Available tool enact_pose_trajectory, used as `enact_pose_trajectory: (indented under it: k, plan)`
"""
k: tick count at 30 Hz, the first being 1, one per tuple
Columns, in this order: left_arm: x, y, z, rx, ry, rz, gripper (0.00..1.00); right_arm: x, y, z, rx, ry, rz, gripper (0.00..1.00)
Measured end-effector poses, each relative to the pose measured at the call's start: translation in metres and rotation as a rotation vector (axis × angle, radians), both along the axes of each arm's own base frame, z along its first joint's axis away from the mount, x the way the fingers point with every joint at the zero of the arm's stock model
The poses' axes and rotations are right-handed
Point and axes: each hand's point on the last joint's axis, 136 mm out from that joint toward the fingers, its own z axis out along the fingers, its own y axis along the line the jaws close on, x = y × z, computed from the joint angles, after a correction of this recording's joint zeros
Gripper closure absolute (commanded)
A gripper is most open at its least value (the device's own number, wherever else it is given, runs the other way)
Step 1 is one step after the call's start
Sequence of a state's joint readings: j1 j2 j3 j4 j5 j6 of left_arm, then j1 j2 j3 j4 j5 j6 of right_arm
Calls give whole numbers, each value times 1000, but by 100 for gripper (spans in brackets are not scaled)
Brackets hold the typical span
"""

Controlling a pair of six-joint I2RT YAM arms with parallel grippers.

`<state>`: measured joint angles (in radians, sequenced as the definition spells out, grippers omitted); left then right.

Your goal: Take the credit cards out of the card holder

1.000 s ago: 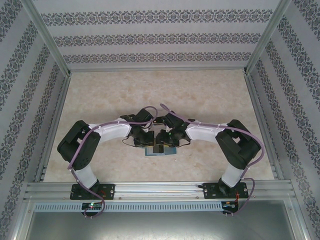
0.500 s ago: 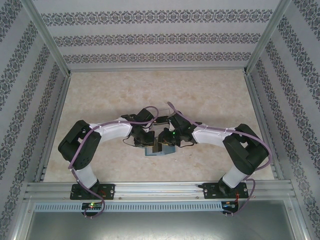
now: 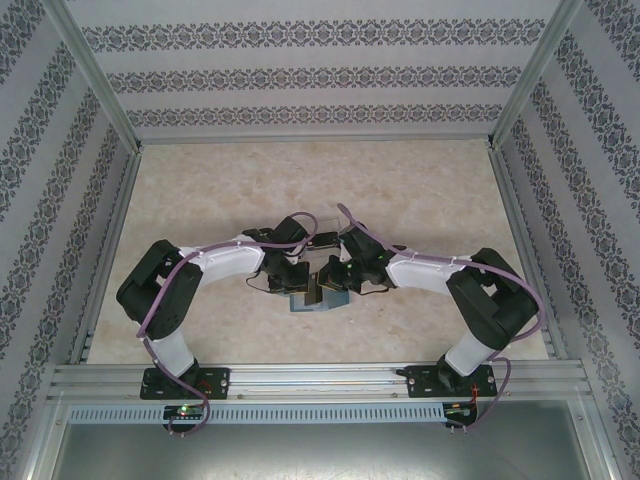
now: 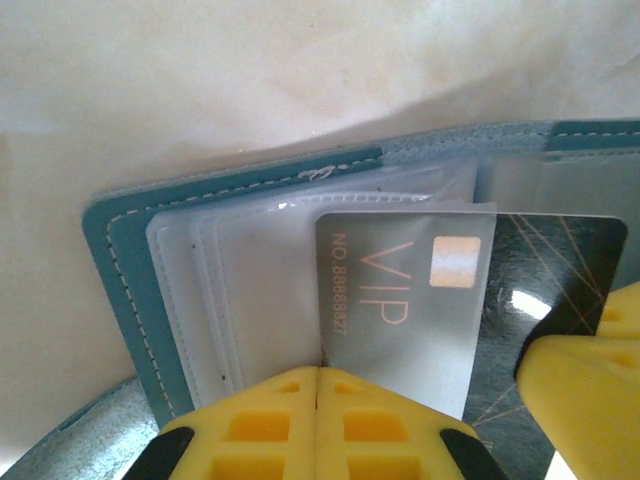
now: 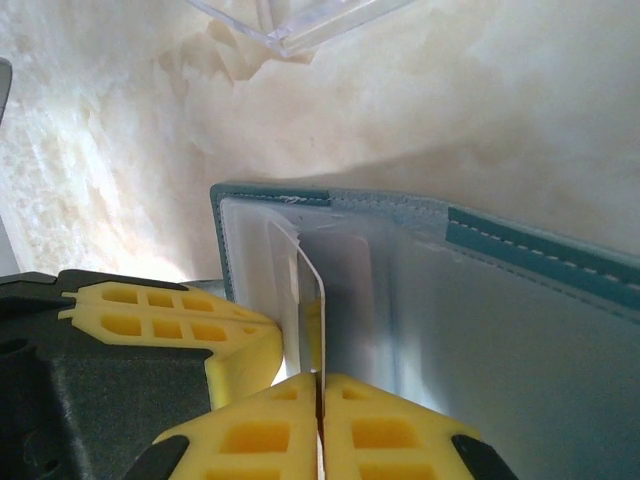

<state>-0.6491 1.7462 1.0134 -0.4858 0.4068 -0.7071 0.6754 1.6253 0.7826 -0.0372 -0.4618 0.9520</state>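
Well, the small teal-blue folding card holder (image 4: pixel 125 290) lies open and flat on the pale, stone-look table (image 3: pixel 420 190). It is near the front edge, about in the middle, between the two arms. Its inside is full of clear plastic sleeves (image 4: pixel 250 290). A flat grey card with "VIP" on it (image 4: pixel 405 300) shows among the sleeves. Its dark part with thin gold lines (image 4: pixel 560 265) peeks out of the sleeve, further to the side.

The left fingers (image 4: pixel 335 410) are yellow. They are pressed tight together at the bottom edge of the sleeves, right where the grey card's side runs down. I cannot tell what they pinch there. The right fingers (image 5: pixel 340 405) are yellow too, and they are closed with a thin card standing edge-on between them. From the left wrist view, one of them sits on the VIP card's outer edge. The two sets of fingers are just beside each other over the card holder.

A clear plastic box (image 5: pixel 300 20) rests on the table a little past the card holder, apart from it.
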Motion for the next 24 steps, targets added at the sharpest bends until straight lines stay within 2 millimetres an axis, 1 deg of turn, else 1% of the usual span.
enact_pose_trajectory:
  k: [6,11,24]
  plan:
    - [0,0,0,0,0,0,95,0,-6,5,-12,-20,15,94]
    - [0,0,0,0,0,0,94,-2,-15,4,-48,-30,27,95]
    - [0,0,0,-1,0,0,95,-3,-35,6,-192,-62,73,96]
